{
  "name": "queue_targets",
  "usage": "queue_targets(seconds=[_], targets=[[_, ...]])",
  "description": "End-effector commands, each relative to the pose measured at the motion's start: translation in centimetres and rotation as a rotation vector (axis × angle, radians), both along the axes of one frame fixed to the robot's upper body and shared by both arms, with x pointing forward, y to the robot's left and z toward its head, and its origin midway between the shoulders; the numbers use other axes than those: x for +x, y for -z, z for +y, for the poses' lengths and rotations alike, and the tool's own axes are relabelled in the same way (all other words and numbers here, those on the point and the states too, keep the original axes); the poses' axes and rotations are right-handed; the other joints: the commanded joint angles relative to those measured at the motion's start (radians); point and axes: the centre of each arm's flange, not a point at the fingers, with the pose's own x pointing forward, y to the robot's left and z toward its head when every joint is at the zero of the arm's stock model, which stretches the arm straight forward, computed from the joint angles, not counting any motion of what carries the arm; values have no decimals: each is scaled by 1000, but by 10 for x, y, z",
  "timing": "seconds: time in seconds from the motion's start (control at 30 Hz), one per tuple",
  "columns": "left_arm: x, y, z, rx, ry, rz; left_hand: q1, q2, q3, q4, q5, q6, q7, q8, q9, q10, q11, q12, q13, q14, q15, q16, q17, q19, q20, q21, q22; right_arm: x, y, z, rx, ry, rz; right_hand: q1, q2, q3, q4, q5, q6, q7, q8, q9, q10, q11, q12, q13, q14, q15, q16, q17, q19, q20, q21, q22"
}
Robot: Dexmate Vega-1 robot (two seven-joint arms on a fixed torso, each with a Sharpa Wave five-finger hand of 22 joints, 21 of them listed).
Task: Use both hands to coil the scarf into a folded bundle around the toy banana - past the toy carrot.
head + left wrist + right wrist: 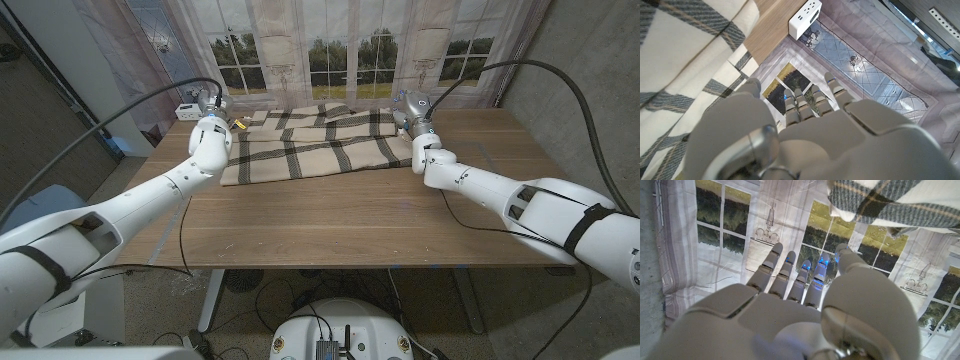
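A plaid scarf [315,143] lies spread at the far side of the worktop [340,215]; the left hand [208,105] and right hand [412,107] flank it, fingers [800,102] apart, holding nothing.

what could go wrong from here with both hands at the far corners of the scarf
1. The scarf lies near the table's far edge; a pull away from the robot might drag it off.
2. The left hand and right hand are far apart, so uneven lifting may skew the fold.
3. A small yellow thing peeks out beside the left hand; the cloth may knock it away.
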Motion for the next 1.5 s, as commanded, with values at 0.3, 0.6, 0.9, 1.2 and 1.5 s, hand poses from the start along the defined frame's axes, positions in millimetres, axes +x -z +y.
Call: queue_targets(seconds=[0.3,0.6,0.9,1.2,1.5], targets=[[-21,31,-14,-178,161,18,-59,9,-12,29,-7,-40,11,-36,-17,-33,18,-4,1,-20,-18,0,7,-16,15,-8,7,-43,5,-2,-26,-111,145,-56,1,4,9,-14,-106,11,-5,3,-32,18,1,5,20,-83,12,13,25,1,8,3],[-28,45,-15,-248,214,57,-124,3,-42,58,-10,-72,18,-59,-28,-63,37,-4,0,-41,2,0,9,-46,18,-19,11,-49,13,-6,-60,-155,279,-99,-8,1,9,-13,-199,11,-4,3,-94,23,-6,5,-47,-60,-13,16,-7,1,-7,4],[-29,58,-18,-293,247,98,-189,-23,-79,78,-12,-102,22,-69,-34,-95,53,-5,-1,-69,22,-3,9,-84,38,-34,14,-56,24,-11,-65,-165,388,-114,-9,7,-1,-11,-272,16,-4,3,-143,37,-7,5,-88,-48,-25,17,-24,2,-13,5],[-26,68,-20,-332,279,148,-233,-32,-101,85,-10,-131,17,-74,-36,-124,54,-7,-1,-91,57,-3,9,-106,57,-43,16,-59,33,-13,-72,-156,504,-142,-31,7,-16,-10,-356,12,0,2,-215,38,-9,6,-158,-19,-37,17,-113,45,-39,6],[-21,75,-20,-379,307,198,-254,-35,-111,85,-8,-162,8,-79,-37,-150,54,-9,-2,-94,65,0,8,-124,74,-50,17,-55,40,-12,-69,-144,623,-161,-47,8,-28,-8,-402,15,4,2,-251,41,-5,6,-208,2,-40,15,-141,115,-37,5]])
